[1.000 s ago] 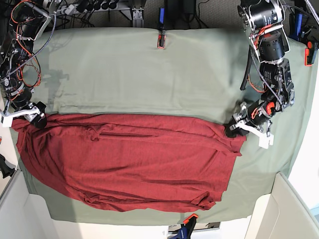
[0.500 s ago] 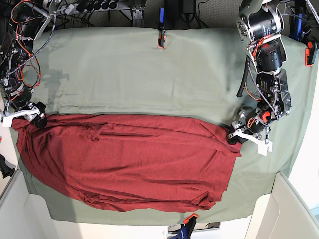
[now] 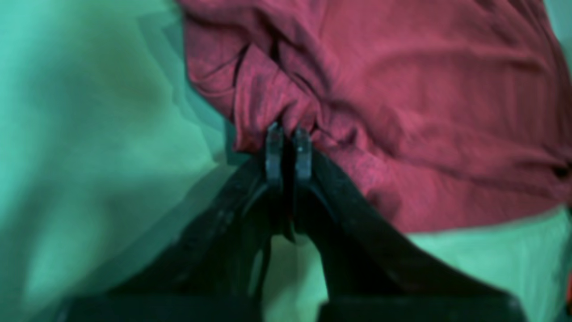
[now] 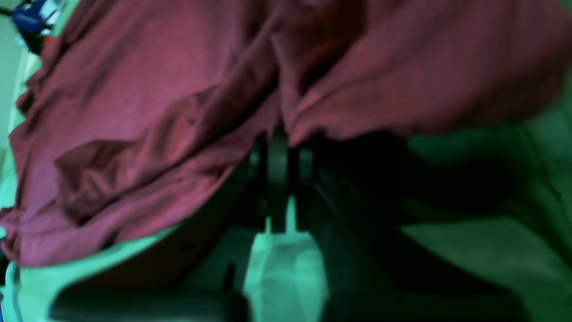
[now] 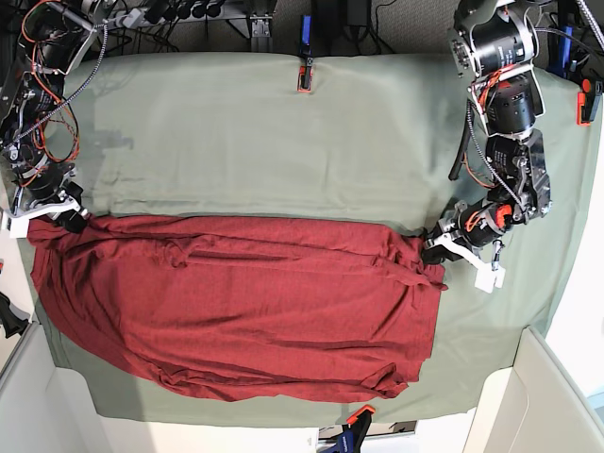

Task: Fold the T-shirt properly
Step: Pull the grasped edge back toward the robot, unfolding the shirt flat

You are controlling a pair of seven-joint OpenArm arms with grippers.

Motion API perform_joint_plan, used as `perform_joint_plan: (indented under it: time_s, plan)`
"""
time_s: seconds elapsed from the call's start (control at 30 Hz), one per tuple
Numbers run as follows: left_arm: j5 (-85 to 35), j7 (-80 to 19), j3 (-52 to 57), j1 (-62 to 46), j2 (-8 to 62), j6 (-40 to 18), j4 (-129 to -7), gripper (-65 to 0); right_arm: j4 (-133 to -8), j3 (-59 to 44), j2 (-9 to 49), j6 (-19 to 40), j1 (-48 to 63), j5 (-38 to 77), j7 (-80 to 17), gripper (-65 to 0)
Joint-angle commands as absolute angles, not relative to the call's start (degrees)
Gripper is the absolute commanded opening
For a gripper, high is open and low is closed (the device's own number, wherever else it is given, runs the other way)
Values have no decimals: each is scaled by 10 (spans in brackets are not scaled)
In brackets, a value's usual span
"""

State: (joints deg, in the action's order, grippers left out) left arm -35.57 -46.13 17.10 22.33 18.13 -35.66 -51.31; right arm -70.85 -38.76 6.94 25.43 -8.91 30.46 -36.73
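The dark red T-shirt [image 5: 245,302] lies spread and wrinkled across the near half of the table. My left gripper [image 5: 436,249] is at the shirt's upper right corner. In the left wrist view the left gripper [image 3: 288,134] is shut on a bunched fold of the T-shirt [image 3: 402,112]. My right gripper [image 5: 68,217] sits at the shirt's upper left corner. The right wrist view shows the right gripper [image 4: 279,147] shut, with the T-shirt [image 4: 156,112] edge pinched at its tips.
A sage green table cover [image 5: 283,142] lies under everything. Clamps hold it at the far edge [image 5: 305,75], the near edge [image 5: 357,417] and the right edge [image 5: 585,99]. White panels [image 5: 543,396] stand at both near corners, and cables crowd the far left.
Both grippers have closed on the shirt's upper corners. The left one slid in and bunched the right corner toward the middle. The right one shifted slightly up and inward.
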Motion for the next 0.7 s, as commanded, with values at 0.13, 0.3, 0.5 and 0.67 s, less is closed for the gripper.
perform_joint_plan:
  time_s: [0.13,0.3,0.5,0.67]
  plan:
    - [-411,-487,172,237,207,-387,-541,-650,-717,-388,76,271,-100,334,-364,-650]
    - [-426,-504,172,215,231,-389,-596,-650,-736,-388,78,292,-90,400,-415,-650]
    - [-426,-506,172,125,281,-381,-720,-650,-824,-388,78,299,-27,431,-437,-650]
    - [-425,-506,174,55,315,-366,-791,-650,-895,-388,87,299,36,449,-443,-650]
